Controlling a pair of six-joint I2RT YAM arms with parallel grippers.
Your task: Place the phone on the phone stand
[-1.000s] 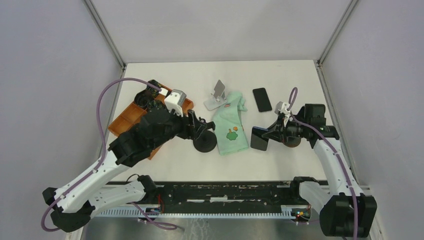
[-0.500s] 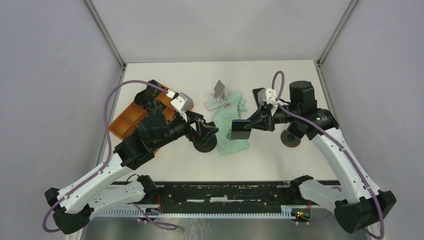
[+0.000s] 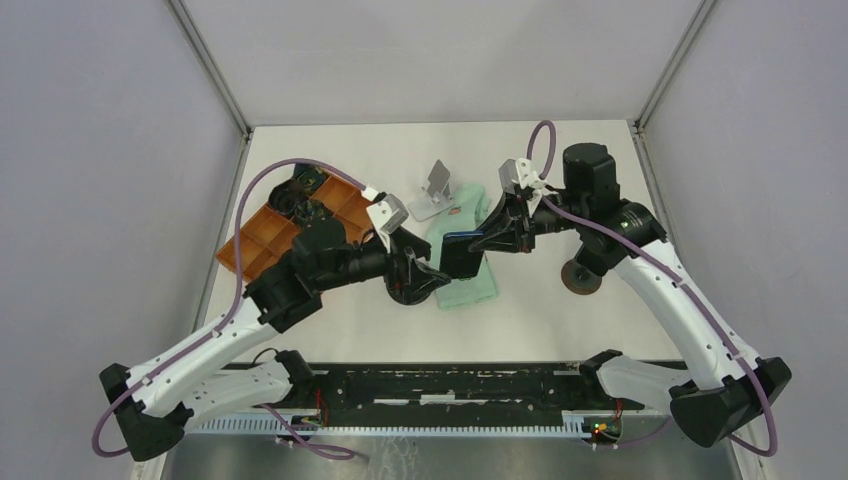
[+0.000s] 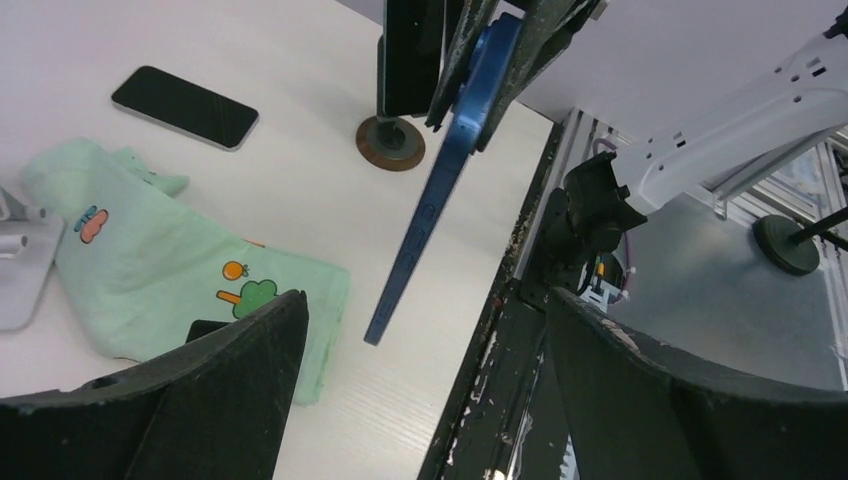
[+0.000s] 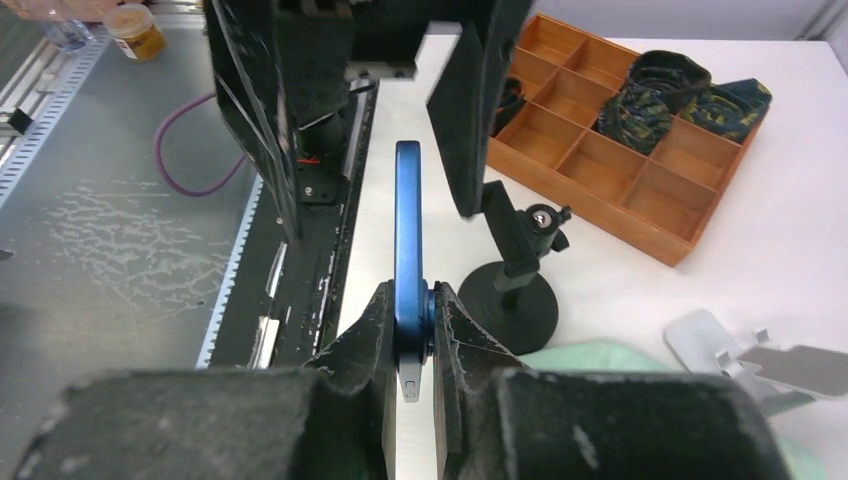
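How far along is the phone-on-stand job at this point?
Done: the slim blue phone is off the white table, pinched in the right claw. In hand: it hangs edge-on within the open left claw, which looks like a handover. Left: seating it; the black round-based stand and the silver folding stand are both bare.

Left arm (image 3: 205, 345) and right arm (image 3: 692, 312): white tubular lower links, black joints and forearms. A purple cable (image 3: 290, 163) loops along each arm. White camera blocks (image 3: 386, 213) top the wrists. Left pincer (image 3: 432, 272) and right pincer (image 3: 478, 240) have black fingers.
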